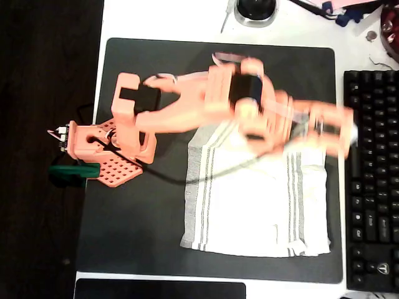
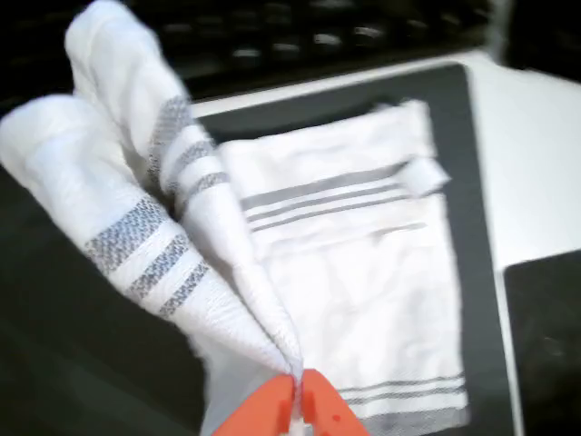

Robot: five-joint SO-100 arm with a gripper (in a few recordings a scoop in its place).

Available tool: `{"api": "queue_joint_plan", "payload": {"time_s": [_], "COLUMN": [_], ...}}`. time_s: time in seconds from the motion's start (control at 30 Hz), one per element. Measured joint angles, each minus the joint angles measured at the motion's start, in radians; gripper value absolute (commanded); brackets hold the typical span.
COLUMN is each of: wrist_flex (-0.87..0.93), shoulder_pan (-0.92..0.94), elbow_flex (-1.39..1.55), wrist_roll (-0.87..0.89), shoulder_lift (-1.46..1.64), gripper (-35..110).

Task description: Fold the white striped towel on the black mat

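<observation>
Hand (image 2: 298, 400): we see it pinching a lifted corner of the white striped towel (image 2: 345, 272).
Towel: rest lies on the black mat (image 1: 143, 212).

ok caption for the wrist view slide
Orange hand pinches a lifted corner of the thin white grey-striped cloth towel above the large matte black mat.

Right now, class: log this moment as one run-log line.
gripper: shut on white striped towel | towel edge: lifted | rest of towel: on black mat | fold: unfinished
</observation>
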Motion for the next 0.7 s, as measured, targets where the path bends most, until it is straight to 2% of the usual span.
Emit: {"api": "queue_joint_plan", "payload": {"time_s": [0.2,0.4,0.7], "wrist_flex": [-0.014,-0.149,-0.140], "shoulder_pan": [0.181,0.316,0.310], "elbow_flex": [-0.081,0.058,0.227], "wrist_roll": [-0.092,-0.153,-0.169], "shoulder_lift": [-0.169,-0.210,-0.083], "gripper": [0,8,10]}}
